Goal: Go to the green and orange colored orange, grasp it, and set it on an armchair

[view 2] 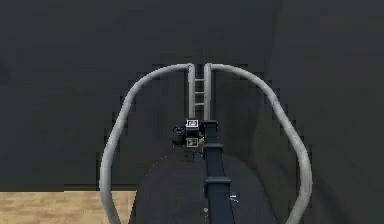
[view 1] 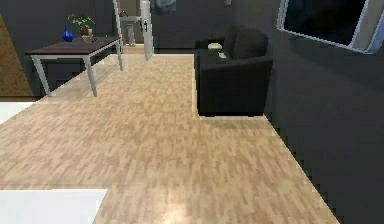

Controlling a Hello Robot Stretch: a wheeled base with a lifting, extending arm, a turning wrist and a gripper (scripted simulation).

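The gripper [view 2: 185, 133] stands before a grey tube frame [view 2: 128, 112]; how its jaws stand, and whether it holds anything, cannot be told. A small pale thing [view 1: 218, 48] lies on the armchair [view 1: 236, 85]; whether it is the orange cannot be told.

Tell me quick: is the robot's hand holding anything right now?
Hand: cannot be told whether it holds anything; its tip cannot be made out.

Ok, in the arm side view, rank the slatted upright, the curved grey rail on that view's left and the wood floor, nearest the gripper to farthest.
1. Slatted upright, just above the gripper.
2. Curved grey rail, at the view's left.
3. Wood floor, low in the bottom-left corner.
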